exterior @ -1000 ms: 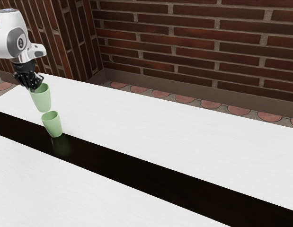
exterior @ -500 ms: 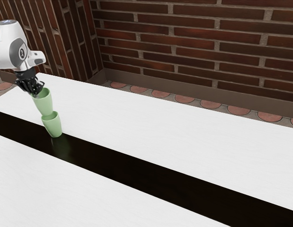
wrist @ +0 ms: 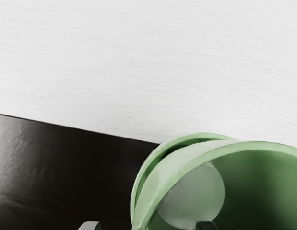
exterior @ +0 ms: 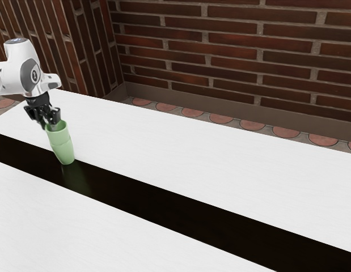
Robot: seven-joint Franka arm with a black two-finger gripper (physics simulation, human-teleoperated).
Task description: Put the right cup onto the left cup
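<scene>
- Now that the gripper (exterior: 50, 121) stands wide open, it grips nothing.
- The upper cup (exterior: 58, 134) has sunk into the lower cup (exterior: 64, 153).
- Beneath both lies the dark strip (exterior: 135, 188); stacking looks done, leaving a careful lift clear.

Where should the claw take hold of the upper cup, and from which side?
I'd pinch the upper cup by its rim, coming from above, one finger inside and one outside. Its mouth faces up, its wall is thin, and its rim stands above that of the lower cup, leaving room outside.
</scene>
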